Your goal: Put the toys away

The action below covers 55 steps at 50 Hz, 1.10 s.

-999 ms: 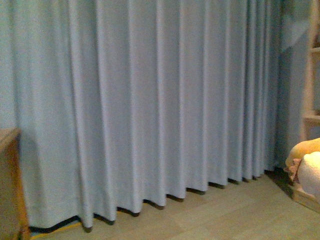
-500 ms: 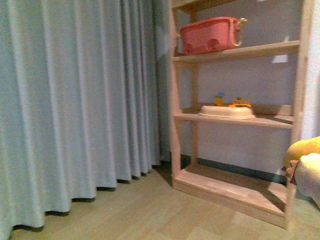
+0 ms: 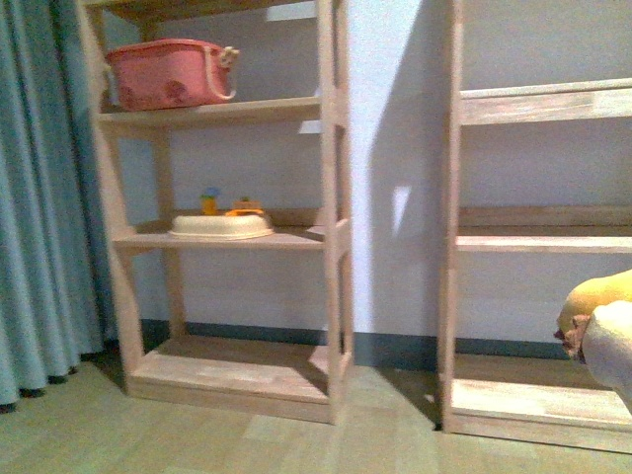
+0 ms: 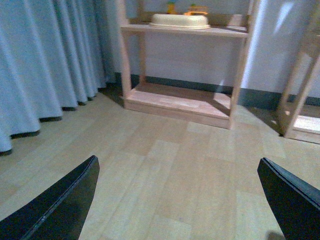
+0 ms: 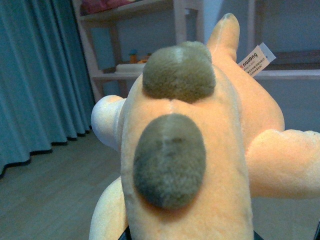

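Note:
The plush toy (image 5: 200, 150) is orange-yellow with cream limbs, two grey-brown patches and a white tag. It fills the right wrist view, held in my shut right gripper, whose fingers are hidden under it. In the front view the plush toy (image 3: 600, 314) shows at the right edge, held above the floor. My left gripper (image 4: 180, 200) is open and empty, with its two black fingertips (image 4: 65, 205) wide apart over the bare wooden floor.
A wooden shelf unit (image 3: 331, 197) stands ahead on the left, with a pink basket (image 3: 168, 74) on an upper shelf and a cream tray (image 3: 221, 225) with small toys on the middle shelf. A second shelf unit (image 3: 452, 247) stands to its right. A blue-grey curtain (image 3: 39, 197) hangs at left.
The front view has swung right: from curtain only, past the first shelf unit, to both shelf units now. The plush toy stays at the right edge.

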Available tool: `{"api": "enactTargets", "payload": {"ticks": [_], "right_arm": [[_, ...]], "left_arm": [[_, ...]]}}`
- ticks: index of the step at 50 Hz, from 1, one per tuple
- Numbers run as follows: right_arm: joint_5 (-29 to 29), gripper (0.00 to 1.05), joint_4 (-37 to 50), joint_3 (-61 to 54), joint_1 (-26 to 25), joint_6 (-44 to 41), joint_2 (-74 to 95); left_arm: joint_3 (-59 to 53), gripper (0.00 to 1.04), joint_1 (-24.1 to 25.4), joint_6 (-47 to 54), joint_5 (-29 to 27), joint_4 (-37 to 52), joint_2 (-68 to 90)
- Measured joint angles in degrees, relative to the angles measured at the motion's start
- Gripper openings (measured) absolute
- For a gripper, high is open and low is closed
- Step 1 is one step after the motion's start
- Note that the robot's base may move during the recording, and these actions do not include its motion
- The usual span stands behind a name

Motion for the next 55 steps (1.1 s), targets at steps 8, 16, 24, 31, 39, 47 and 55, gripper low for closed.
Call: {"api": "enactTargets", "payload": {"ticks": [8,16,24,31,39,47,55], "right_arm": [[-0.07,0.07,0.00,0.00,0.02,0.00,-0.02],[0.09,0.07,0.00,0.00,0.00,-0.02,0.04],[0.63,0.07,0.02,0.00,-0.09,-0.02,-0.02],[-0.44,0.07,0.02,0.00,0.00,-0.02,-0.04],[-0.20,0.07,0.02,0.00,0.00,-0.02,-0.04],[-0.22,0.07,0.02,0.00,0.00,-0.02,-0.04],[-0.17,0.07,0.02,0.00,0.00,-0.04,-0.02]], "left_arm": [[0.00,0.98,0.00,0.00,0.00,0.00,0.00],[0.00,0.98,0.00,0.00,0.09,0.00,0.00],[0.00,0.98,-0.04,0.02,0.35,0.00,0.00],[0.00,0.98,-0.02,0.02,0.00,0.00,-0.02],[0.00,0.98,-0.02,0.00,-0.02,0.00,-0.02],[0.00,0.98,-0.02,0.00,-0.02,0.00,-0.02],[0.00,0.98,-0.02,0.00,0.00,0.00,0.00]]}}
